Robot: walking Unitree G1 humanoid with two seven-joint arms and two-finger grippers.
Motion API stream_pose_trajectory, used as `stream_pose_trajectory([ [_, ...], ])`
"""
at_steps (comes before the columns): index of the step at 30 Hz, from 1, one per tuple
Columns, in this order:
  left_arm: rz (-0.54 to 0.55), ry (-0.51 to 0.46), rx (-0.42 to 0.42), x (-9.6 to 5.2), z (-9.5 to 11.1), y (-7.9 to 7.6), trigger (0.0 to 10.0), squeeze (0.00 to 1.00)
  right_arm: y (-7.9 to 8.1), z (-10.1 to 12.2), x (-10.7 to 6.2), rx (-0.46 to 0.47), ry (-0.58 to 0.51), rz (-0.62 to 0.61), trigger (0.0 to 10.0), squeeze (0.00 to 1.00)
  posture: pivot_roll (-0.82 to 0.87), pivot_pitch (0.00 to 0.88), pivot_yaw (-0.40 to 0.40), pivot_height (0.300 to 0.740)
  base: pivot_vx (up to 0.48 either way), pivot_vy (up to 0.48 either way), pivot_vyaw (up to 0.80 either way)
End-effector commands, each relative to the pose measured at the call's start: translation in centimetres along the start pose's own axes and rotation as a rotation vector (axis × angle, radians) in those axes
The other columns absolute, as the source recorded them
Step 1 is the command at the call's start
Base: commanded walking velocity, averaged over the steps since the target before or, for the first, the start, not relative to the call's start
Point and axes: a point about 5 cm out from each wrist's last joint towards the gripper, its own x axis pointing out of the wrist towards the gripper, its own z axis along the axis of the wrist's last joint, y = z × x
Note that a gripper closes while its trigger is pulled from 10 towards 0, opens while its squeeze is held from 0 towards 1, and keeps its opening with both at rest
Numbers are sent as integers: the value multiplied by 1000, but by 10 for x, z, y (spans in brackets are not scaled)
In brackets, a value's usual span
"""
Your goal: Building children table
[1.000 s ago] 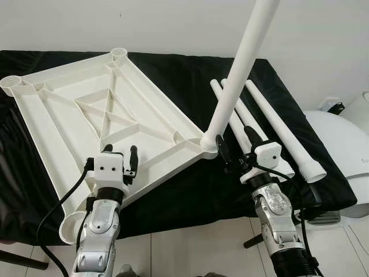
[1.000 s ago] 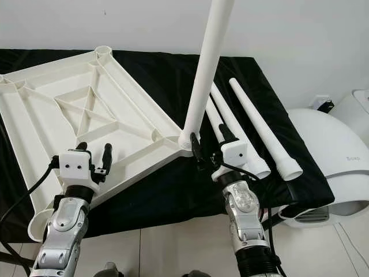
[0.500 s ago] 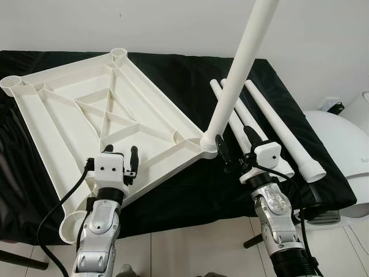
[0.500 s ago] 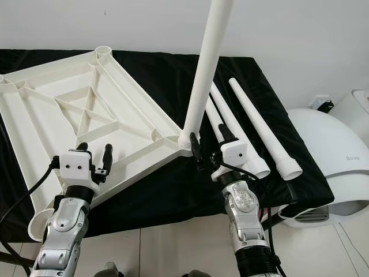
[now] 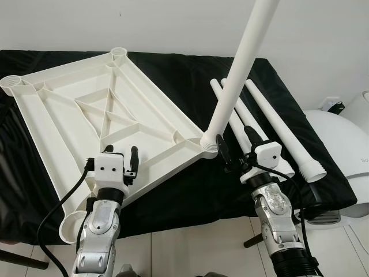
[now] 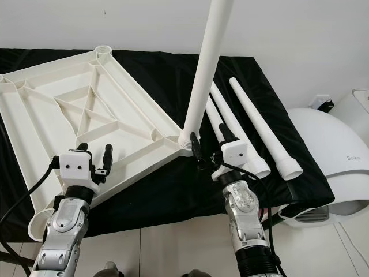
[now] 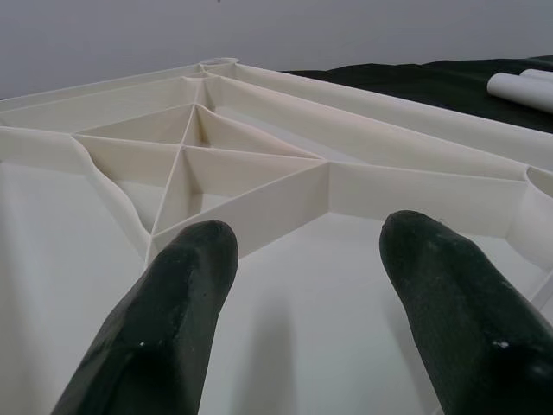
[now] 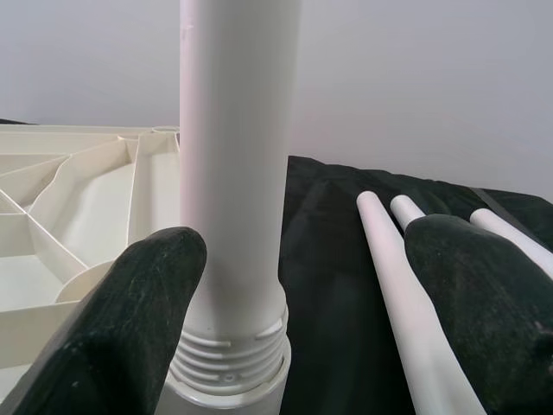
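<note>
The white leg (image 5: 239,72) stands upright in the upturned table panel's (image 5: 86,109) right corner socket. Right gripper (image 5: 233,151) fingers spread beside its base; left gripper (image 5: 120,157) fingers open over the panel.

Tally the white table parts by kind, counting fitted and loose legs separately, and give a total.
White ribbed plastic tabletop, lying underside up: 1
White tapered plastic leg standing upright in a corner socket: 1
White tapered plastic legs lying loose on the black cloth: 3
Total: 5
</note>
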Motion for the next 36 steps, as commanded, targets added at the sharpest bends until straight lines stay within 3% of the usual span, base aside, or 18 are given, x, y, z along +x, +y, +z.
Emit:
stream_pose_trajectory([
  [1, -2, 51, -2, -2, -9, -1, 10000, 0, -1, 0, 0, 8, 2, -16, 10000, 0, 76, 109, -83, 740, 0, 0, 0],
  [36, -16, 45, -1, 0, -5, -3, 10000, 0, -1, 2, -1, 7, 0, -30, 10000, 0, 69, 135, -78, 740, 0, 0, 0],
])
